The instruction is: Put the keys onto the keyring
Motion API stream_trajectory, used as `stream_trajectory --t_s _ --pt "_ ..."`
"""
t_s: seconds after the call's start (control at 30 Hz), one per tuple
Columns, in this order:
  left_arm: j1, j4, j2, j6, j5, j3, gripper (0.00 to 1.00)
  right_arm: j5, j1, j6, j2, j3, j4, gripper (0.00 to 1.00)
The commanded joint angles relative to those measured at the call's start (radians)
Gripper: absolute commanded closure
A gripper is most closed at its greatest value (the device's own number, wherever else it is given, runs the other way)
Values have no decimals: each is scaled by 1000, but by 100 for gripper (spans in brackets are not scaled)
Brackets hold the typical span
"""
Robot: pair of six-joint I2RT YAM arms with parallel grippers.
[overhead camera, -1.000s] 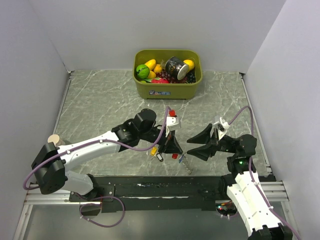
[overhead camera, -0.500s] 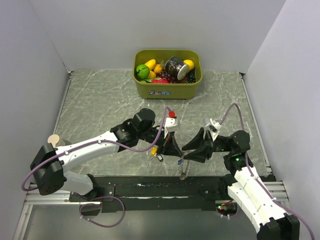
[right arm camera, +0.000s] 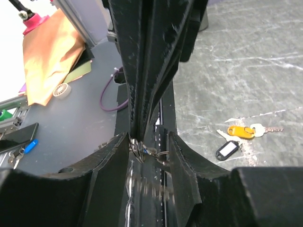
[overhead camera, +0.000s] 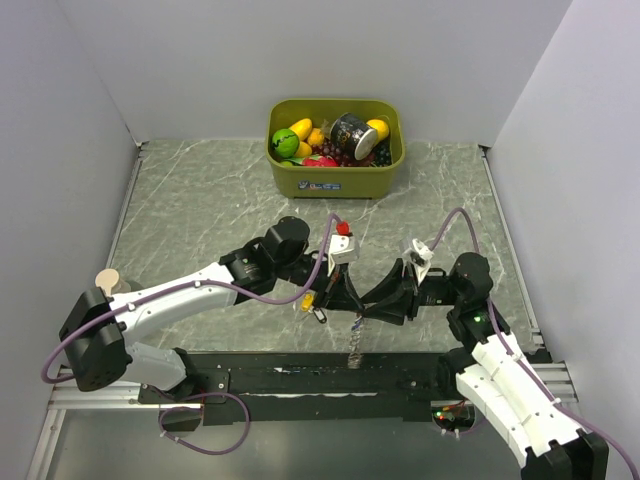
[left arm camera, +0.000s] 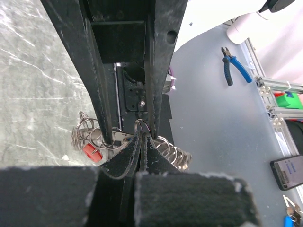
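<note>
Left claw [left arm camera: 142,138] pinched shut on the keyring [left arm camera: 176,152], with the right claw [right arm camera: 149,144] spread partway, a jaw on either side of it.
The claws meet tip to tip above the near edge of the grey-green marbled worktop [overhead camera: 200,220], and a red-tagged key [left arm camera: 92,152] shows beside the ring's coils. An orange-tagged key [right arm camera: 239,131] and a black-tagged key [right arm camera: 226,150] lie flat on the worktop nearby. An olive bin [overhead camera: 335,182] of toy fruit stands at the far edge. Plain white walls [overhead camera: 300,50] enclose three sides.
</note>
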Motion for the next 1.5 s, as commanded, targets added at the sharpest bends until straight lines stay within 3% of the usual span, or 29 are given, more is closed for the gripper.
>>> stream_trajectory --t_s 0.0,0.3,0.4,0.63,0.77,0.87,1.17,1.23,1.37,1.47 --pt "-5 31 -65 32 6 51 99 41 12 -46 -26 46 -44 55" --pt "-4 -15 -51 58 -11 68 99 72 14 -60 -29 64 -84 57" --pt "-5 -15 -49 61 -14 69 99 78 14 -57 -20 68 -92 65" --pt "-2 -48 -63 74 -33 75 99 55 26 -49 17 72 -83 71" --pt "-2 -56 -69 78 -39 77 99 69 29 -47 19 80 -97 92" --pt "-2 -51 -80 75 -45 72 99 74 31 -47 25 87 -109 98" --pt "1 -70 -86 75 -91 75 99 92 29 -47 23 104 -123 100" --pt "4 -70 -94 62 -118 75 91 104 29 -49 16 110 -132 100" --pt "21 28 -140 -11 -209 20 50 139 29 -26 -16 111 -91 100" --pt "48 155 -190 -84 -203 -49 42 193 29 49 -70 82 24 100"
